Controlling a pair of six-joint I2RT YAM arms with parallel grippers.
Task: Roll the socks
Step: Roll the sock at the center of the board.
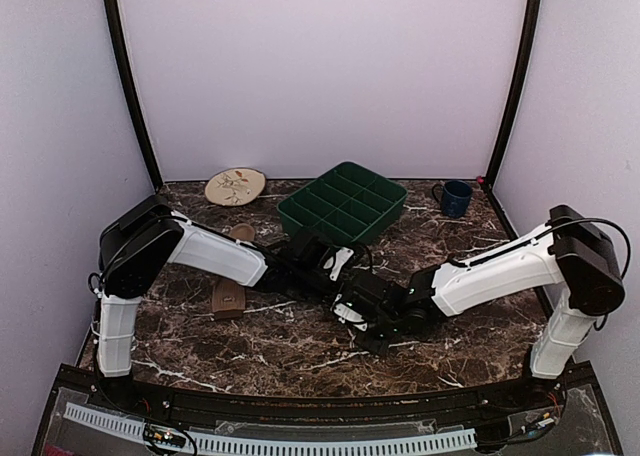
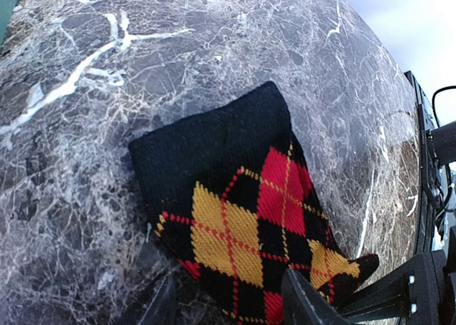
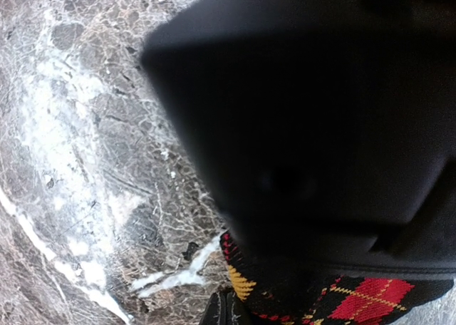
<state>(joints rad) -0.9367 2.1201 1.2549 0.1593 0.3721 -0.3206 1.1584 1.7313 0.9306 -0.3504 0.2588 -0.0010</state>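
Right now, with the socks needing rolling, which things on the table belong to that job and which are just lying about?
Belongs to the job:
argyle sock

Just lying about:
brown block-like object
leaf plate
green divided tray
blue mug

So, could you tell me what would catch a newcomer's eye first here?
The black argyle sock with red and yellow diamonds, flat on the middle of the dark marble table, stands out first. Behind it sits a green compartment tray, with a blue mug at the back right.
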